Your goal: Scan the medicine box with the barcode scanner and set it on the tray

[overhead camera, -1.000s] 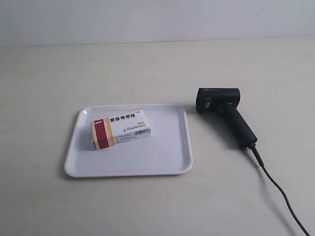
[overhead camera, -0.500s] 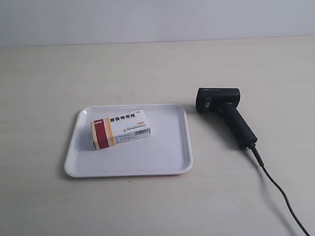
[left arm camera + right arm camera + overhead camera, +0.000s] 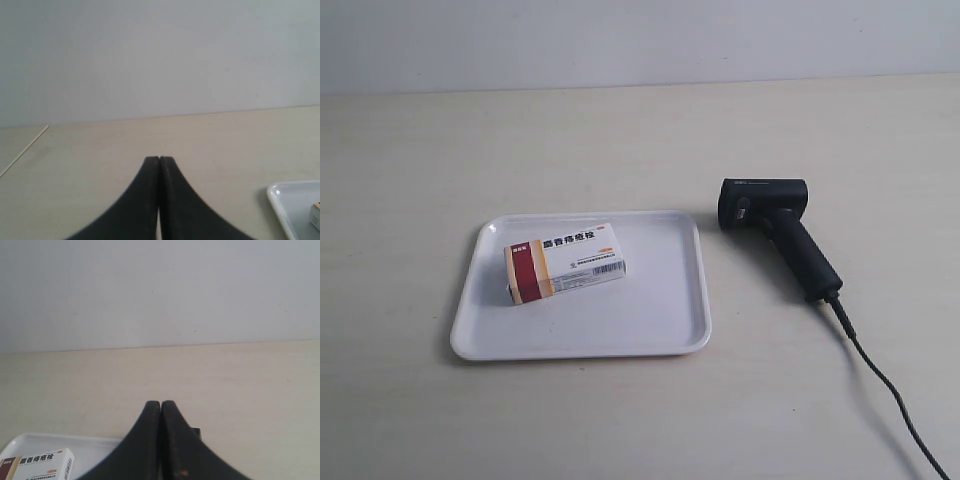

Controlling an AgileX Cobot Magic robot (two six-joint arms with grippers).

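Left gripper (image 3: 159, 161) pressed fully closed, empty; right gripper (image 3: 160, 405) likewise. Medicine box (image 3: 565, 262) lies on the tray (image 3: 660, 310); barcode scanner (image 3: 775, 230) rests just beside it.

A wide table (image 3: 570, 420) with a pale cream, faintly grained top is seen across most of the exterior view. Behind its far edge a plain, unmarked wall (image 3: 640, 40) of light grey-white is shown. The same tabletop and wall are seen in both wrist views. The scene is lit evenly and softly, and only faint shadows are cast on the tabletop.
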